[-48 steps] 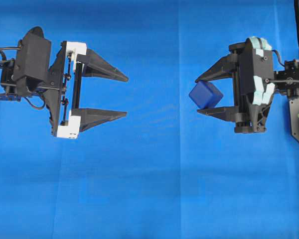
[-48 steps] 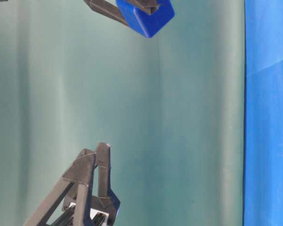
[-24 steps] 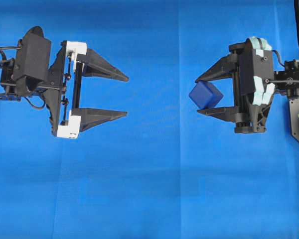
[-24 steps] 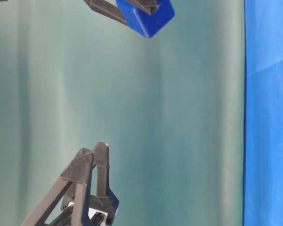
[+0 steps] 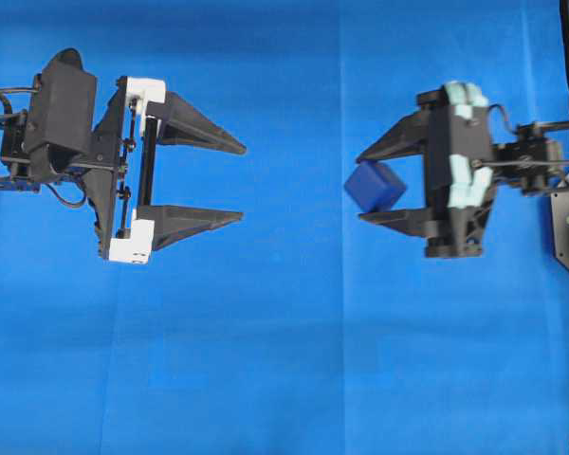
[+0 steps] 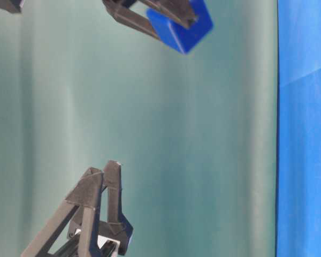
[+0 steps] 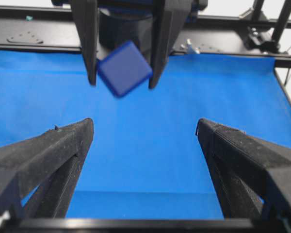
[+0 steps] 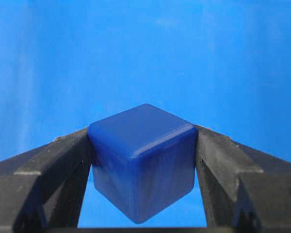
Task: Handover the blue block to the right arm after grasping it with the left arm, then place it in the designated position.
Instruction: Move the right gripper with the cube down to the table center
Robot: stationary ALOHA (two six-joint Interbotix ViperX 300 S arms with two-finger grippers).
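The blue block (image 5: 374, 186) hangs above the desk (image 5: 284, 360), clamped cornerwise in the right pincer (image 5: 370, 187); the left pincer (image 5: 244, 183) gapes empty opposite. It looks rigid, light, smooth-sided; flat faces grip safest.

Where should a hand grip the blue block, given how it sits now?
On two opposite flat faces, not cornerwise as the right hand does now. The blue block hangs tilted, a corner pointing down, between the fingertips. Its free faces point toward the open left hand, so come in level from that side.

Bright even light, faint shadows; wrist views soft-focused near jaws, overhead sharp.
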